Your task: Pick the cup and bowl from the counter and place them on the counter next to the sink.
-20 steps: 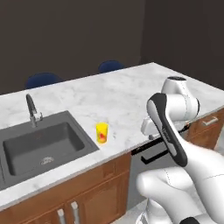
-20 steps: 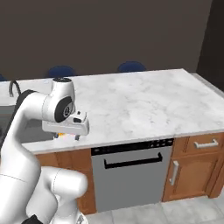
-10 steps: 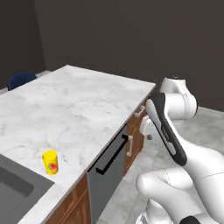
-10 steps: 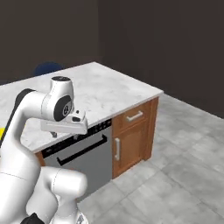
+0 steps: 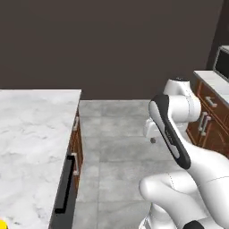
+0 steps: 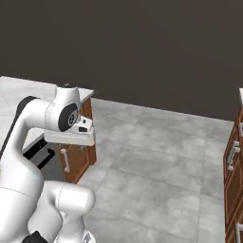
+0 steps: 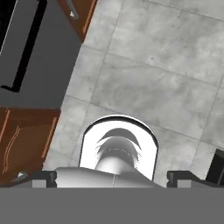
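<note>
Gripper (image 7: 112,177), jaws fully spread and holding nothing, directed down at the grey tiled floor (image 7: 175,87). Cup (image 5: 2,224) rests on the counter (image 5: 31,134).

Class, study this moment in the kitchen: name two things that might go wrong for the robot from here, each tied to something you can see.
1. The cup sits at the very edge of the left base view, so the robot may lose sight of it.
2. The open gripper hangs over bare floor, beside the counter corner; swinging back might clip it.
</note>
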